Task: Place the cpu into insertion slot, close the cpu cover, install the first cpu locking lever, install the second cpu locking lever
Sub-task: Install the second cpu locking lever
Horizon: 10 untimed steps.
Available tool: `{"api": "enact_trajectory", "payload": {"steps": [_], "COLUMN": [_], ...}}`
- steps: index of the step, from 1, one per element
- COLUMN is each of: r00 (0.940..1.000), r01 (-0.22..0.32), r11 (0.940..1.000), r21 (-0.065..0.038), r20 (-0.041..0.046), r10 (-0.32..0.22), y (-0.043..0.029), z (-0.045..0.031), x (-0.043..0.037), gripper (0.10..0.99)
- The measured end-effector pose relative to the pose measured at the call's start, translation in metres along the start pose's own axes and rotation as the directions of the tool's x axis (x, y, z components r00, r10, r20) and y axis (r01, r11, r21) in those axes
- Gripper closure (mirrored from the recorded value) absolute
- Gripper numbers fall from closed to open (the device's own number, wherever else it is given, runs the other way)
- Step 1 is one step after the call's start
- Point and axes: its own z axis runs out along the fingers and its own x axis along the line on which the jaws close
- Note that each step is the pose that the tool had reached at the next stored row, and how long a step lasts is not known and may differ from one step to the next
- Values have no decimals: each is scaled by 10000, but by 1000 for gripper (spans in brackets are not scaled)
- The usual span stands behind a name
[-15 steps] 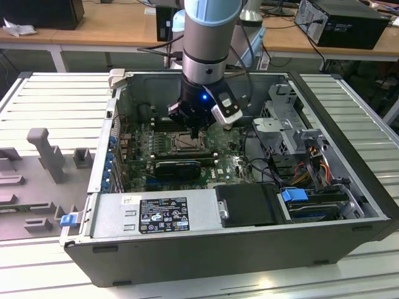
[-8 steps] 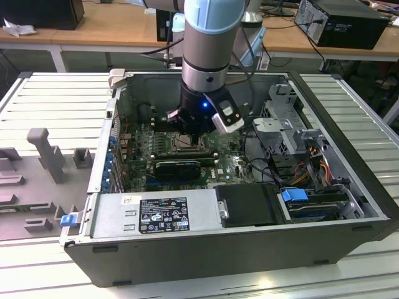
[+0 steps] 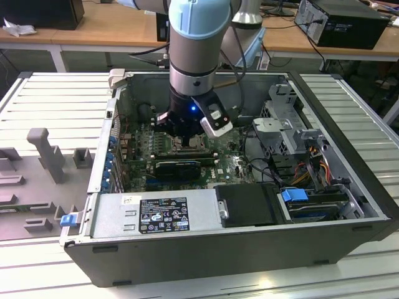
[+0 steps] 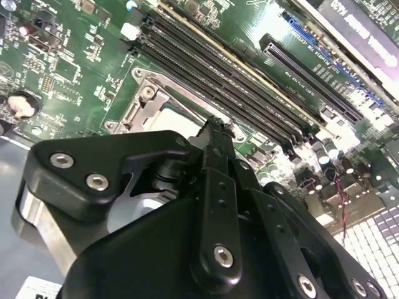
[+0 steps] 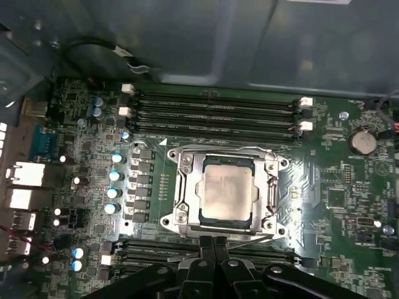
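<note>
Already the cpu (image 5: pixel 228 193) sits flat in the insertion slot (image 5: pixel 187 163), with the cpu cover (image 5: pixel 272 187) framing it. In the first wrist view the hand (image 5: pixel 215 244) has its two fingertips pressed together with nothing between them, right at the socket's near edge, so the chip lies just beyond the tips. In the exterior view the hand (image 3: pixel 187 142) reaches straight down over the socket inside the computer case (image 3: pixel 349 187), which rests on the table (image 3: pixel 56 112).
</note>
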Motion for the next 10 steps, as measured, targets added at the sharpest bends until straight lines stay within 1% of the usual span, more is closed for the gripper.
{"api": "enact_trajectory", "payload": {"steps": [3,5,6,7,8,10], "r00": [10000,10000,10000,10000,10000,10000], "r01": [6,14,15,16,17,19], "r11": [10000,10000,10000,9999,9999,9997], "r21": [-6,-31,-62,-118,-153,-259], "r20": [-1,-1,0,5,8,17], "r10": [-6,-14,-15,-16,-16,-18], "y": [-10,-16,-16,-21,-30,-73], "z": [63,108,115,119,118,112], "x": [4,39,78,124,146,193], "gripper": [980,980,980,980,980,980]}}
